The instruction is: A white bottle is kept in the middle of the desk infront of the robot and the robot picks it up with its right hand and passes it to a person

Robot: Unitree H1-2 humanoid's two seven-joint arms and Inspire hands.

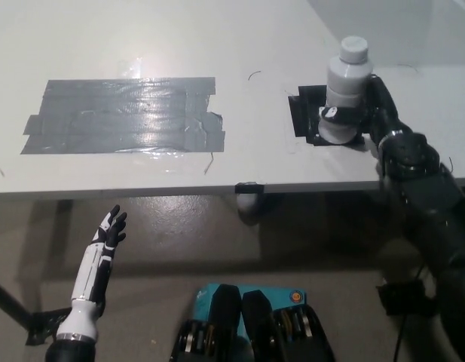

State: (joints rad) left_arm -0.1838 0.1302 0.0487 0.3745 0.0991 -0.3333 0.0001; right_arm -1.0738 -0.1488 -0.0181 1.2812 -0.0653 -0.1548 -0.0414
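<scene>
Black right hand [362, 113] wrapped around a white bottle [344, 92] standing on the table [240, 45].
The ribbed, round-capped bottle stands on a black tape square [306, 113] near the table's front edge; shiny grey tape [123, 115] lies well apart. White left hand [105, 240] hangs below the table, fingers apart, holding nothing.

The desk [255, 30] fills the upper part of the frame. On it, at the left, lies a wide patch of tape [123, 115]. At the upper right, a smaller tape square [304, 113] lies on the desk, and the bottle [344, 90] stands upright on it. My right hand [364, 113] is around the bottle, reaching in from the right. My left hand [104, 245] is at the lower left, below the desk's near edge.
</scene>
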